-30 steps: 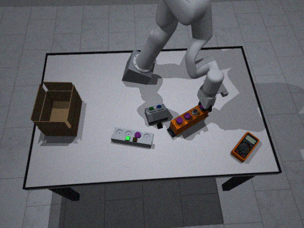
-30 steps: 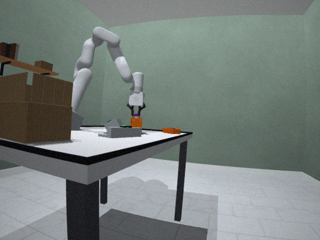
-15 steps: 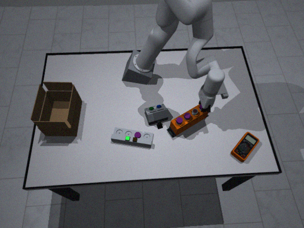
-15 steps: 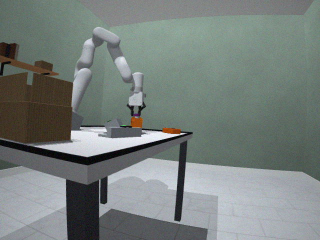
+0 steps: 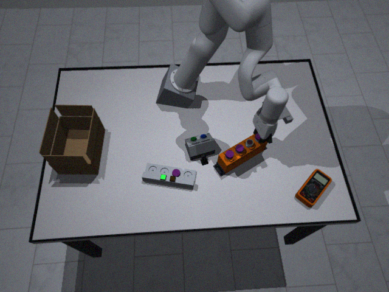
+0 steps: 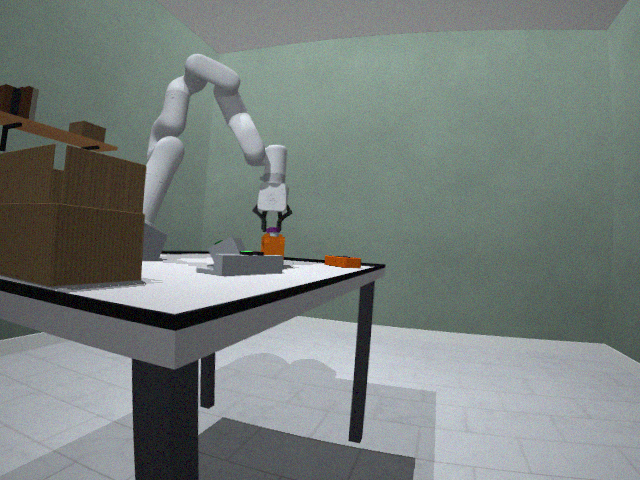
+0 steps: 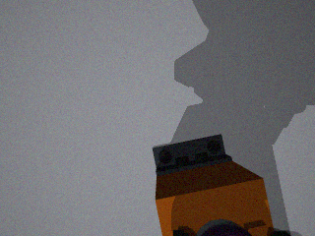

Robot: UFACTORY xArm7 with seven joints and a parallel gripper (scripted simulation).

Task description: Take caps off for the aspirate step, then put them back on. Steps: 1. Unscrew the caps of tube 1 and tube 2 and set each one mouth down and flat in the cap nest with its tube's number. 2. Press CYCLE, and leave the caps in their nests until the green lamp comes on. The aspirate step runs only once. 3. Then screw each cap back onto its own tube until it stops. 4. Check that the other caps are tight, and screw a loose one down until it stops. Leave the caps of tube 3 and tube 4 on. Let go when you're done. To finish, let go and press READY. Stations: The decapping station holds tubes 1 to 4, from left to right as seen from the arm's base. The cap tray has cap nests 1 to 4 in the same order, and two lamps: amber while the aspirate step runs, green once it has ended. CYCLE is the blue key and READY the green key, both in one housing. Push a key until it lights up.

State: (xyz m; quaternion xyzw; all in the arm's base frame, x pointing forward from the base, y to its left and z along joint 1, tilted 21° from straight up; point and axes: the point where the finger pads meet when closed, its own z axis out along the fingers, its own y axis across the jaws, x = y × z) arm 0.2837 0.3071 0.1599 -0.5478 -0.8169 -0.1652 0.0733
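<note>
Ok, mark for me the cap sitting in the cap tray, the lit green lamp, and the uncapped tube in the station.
cap in the tray (image 5: 176, 172), top view, middle of its purple top.
green lamp (image 5: 163, 177), top view, centre of its lit face.
uncapped tube (image 5: 250, 143), top view, its open grey mouth.
</note>
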